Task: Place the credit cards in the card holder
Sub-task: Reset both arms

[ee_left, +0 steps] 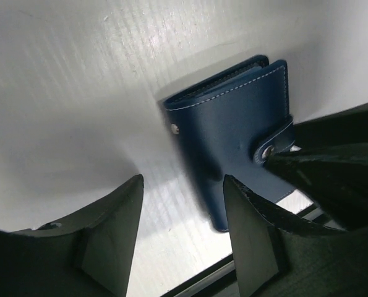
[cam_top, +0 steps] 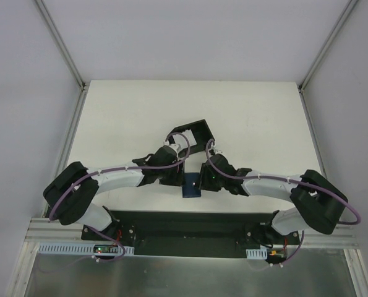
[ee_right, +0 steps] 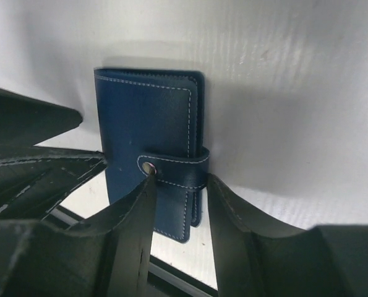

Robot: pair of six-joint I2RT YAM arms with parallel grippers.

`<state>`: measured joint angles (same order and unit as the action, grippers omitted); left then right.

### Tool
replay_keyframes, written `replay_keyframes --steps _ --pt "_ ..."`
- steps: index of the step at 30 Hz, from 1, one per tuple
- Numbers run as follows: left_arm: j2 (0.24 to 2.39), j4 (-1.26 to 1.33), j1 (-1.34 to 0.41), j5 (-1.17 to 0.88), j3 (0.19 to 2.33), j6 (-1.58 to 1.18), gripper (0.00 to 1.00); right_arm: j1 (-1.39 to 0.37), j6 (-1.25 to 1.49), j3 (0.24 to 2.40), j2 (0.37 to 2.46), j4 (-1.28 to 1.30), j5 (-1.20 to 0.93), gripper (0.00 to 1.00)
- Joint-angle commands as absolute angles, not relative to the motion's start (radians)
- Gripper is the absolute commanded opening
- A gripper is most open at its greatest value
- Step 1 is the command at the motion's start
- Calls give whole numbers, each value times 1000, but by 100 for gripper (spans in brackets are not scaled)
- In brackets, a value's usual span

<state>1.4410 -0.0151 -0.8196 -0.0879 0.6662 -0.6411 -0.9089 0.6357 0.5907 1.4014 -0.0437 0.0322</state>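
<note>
So, the small navy-blue stitched folding card holder (ee_right: 146,117) is lying flat on the white table (cam_top: 140,111), snapped shut, near the front edge between both arms. Left tool (ee_left: 184,182) is released with nothing in it, just beside the holder. Right tool (ee_right: 180,182) is released too, its tips either side of the snap tab (ee_right: 174,162). Can't spot any credit cards. My guess is opening comes next: pin the body and peel that tab up gently.
</note>
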Motion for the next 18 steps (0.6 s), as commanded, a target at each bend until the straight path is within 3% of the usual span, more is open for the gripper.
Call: replay_keyframes --steps 1,6,8,12,14,15,18 --pt "1483 71 -790 -156 661 -676 52 -919 670 623 1454 -136 -47 39" --pt "1482 98 -732 -198 661 -675 48 -922 638 653 1454 -112 -31 38" --pt "1464 98 -695 -219 654 -672 48 -907 615 658 1405 -11 79 40" --pt "1362 77 -663 -164 588 -651 57 -821 551 608 1260 64 123 48" --pt "1290 48 -660 -91 560 -638 66 -789 513 595 1178 132 176 56" --pt "1252 14 -651 -62 554 -635 72 -763 494 592 1128 162 199 66" --pt "1175 -30 -597 -20 535 -617 93 -689 433 580 1034 238 230 77"
